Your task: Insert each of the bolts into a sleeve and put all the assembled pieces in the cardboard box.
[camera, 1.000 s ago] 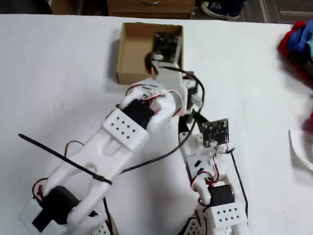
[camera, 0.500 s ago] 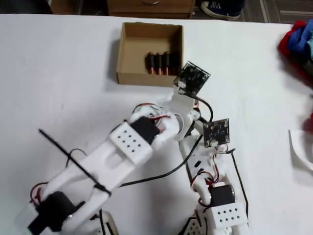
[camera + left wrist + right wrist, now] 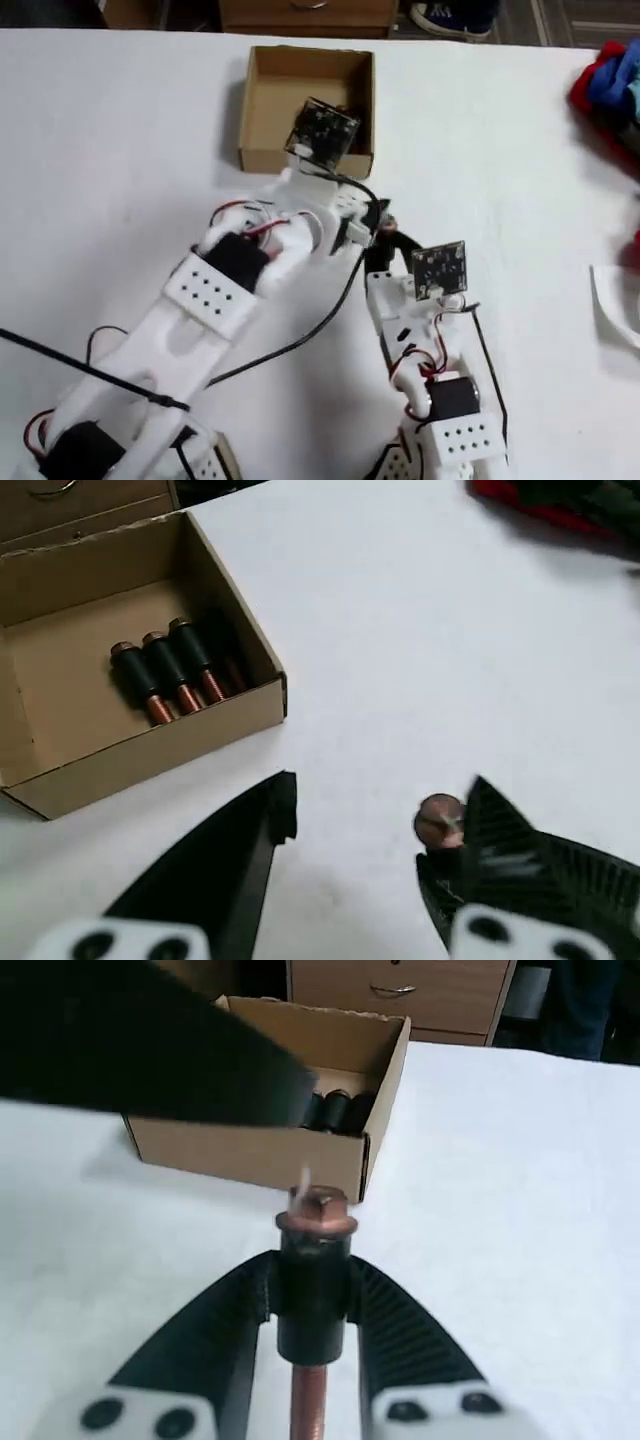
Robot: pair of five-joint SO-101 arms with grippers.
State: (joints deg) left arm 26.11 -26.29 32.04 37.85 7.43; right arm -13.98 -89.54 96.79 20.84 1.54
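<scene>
Right gripper (image 3: 312,1265) is clamped on the black sleeve (image 3: 313,1305). The bolt (image 3: 317,1210) is seated through the sleeve, head towards the box (image 3: 240,1155). Left gripper (image 3: 382,790) is spread wide and holds nothing; the bolt head sits just beside one jaw. Four pieces (image 3: 165,670) lie side by side in the box.

Likely step: right arm carries the piece to the box.
- Keep the right jaws on the sleeve, not the copper shank.
- Right lets go only once the piece is in the box.
- Keep the piece level so the bolt cannot slide out.

No legible print on box or parts.
</scene>
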